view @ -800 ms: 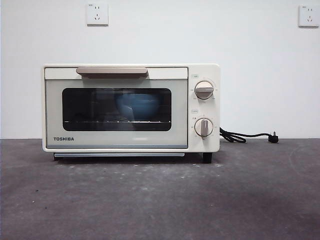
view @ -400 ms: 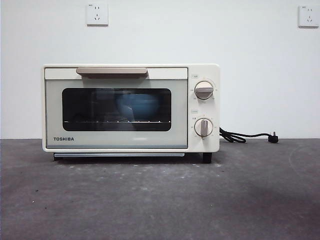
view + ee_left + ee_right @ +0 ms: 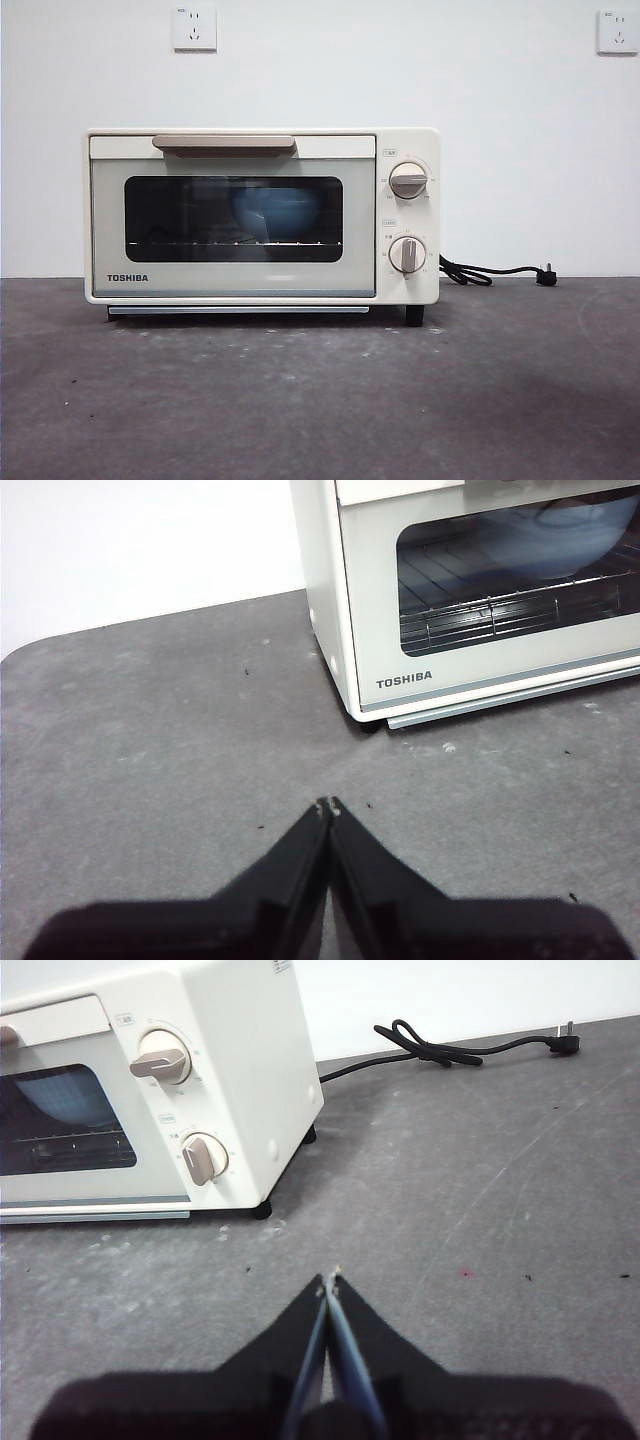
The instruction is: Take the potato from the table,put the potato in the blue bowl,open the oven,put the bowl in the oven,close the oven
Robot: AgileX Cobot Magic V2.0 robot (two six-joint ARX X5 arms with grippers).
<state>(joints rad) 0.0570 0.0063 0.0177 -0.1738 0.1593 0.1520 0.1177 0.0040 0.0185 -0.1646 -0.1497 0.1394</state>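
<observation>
Closed oven (image 3: 262, 215) on the bench (image 3: 320, 400), blue bowl (image 3: 275, 212) inside behind the glass; left end effector (image 3: 328, 807) and right end effector (image 3: 329, 1281) clamped together, empty.

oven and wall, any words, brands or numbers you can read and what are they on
"TOSHIBA": black letters low on the door of the oven, near its corner; it also reads in the left wrist view.
Small labels above each of the two knobs: too small to read.
Dial marks round the knobs: too small to read.
Small mark at the top of each wall socket: too small to read.
</observation>
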